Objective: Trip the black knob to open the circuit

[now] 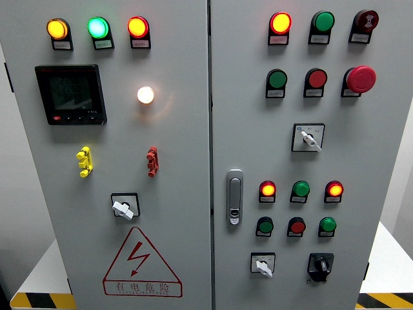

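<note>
The black knob (320,265) sits at the lower right of the right cabinet door, on a black square plate, its pointer angled down to the left. Just left of it is a white-handled selector (262,265). Neither of my hands nor any arm shows in the head view.
Grey control cabinet with two doors. The left door has three lit lamps on top, a black meter (70,94), a glowing white lamp (146,95), yellow (84,161) and red (151,161) toggles, a white selector (124,207) and a warning triangle. The right door carries pushbuttons, a red emergency button (361,79) and a door latch (235,197).
</note>
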Robot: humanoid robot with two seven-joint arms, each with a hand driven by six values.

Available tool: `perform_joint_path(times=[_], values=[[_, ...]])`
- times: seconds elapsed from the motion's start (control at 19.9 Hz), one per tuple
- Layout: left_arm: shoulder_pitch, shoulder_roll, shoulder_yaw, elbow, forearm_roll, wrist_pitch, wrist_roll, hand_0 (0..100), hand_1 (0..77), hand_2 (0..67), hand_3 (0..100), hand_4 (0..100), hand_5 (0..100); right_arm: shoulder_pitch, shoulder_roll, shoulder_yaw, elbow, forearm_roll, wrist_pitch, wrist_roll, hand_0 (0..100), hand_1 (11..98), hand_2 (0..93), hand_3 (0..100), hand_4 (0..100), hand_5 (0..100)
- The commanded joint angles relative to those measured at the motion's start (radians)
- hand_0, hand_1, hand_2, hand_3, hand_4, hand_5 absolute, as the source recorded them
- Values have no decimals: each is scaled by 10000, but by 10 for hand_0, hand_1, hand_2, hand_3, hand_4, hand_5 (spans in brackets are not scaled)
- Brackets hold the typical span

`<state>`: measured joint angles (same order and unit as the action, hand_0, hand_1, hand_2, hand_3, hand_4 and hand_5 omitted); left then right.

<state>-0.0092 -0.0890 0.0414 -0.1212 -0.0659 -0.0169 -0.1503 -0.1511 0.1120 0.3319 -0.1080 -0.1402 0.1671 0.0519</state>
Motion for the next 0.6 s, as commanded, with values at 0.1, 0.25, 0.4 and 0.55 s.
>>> perform_joint_path(times=[0.1, 0.25, 0.4, 0.55], values=[[0, 0, 0, 0, 0, 0, 0, 0, 34, 128, 214, 67, 16, -7, 0, 162, 37, -362, 16, -12, 778, 361, 82, 184, 87, 208], [0, 0, 0, 0, 0, 0, 0, 0, 33, 128, 214, 67, 16, 8, 0, 1155, 235, -1339, 1, -89, 776, 360, 81, 183, 85, 206], [0, 0, 0, 0, 0, 0, 0, 0, 33, 128, 214, 67, 16, -38, 0, 3560, 542, -3865, 16, -364, 773, 360, 81, 180, 84, 205], [0, 0, 0, 0, 0, 0, 0, 0, 33, 128, 214, 67, 16, -100, -15, 4320, 497, -4856, 215, -672, 771, 360, 80, 179, 82, 202]])
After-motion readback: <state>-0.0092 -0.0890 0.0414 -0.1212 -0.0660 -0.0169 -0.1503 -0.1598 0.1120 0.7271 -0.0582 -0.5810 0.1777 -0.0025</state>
